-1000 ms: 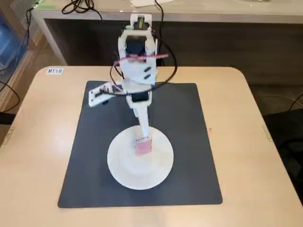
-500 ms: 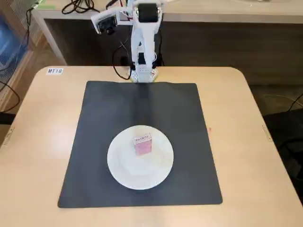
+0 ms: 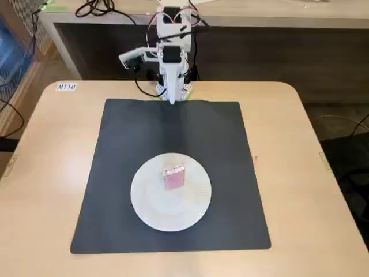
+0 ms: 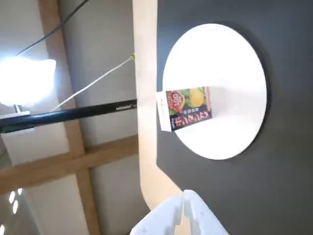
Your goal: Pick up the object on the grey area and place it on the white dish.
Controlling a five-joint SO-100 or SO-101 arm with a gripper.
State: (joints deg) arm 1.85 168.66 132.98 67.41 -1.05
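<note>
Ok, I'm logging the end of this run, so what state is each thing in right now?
Box: standing upright on the plate, free of the arm.
Plate: lying flat on the dark mat, holding only the box.
Mat: spread flat on the table.
Gripper: pulled away from the plate at the back of the table, jaws look shut, holding nothing.
</note>
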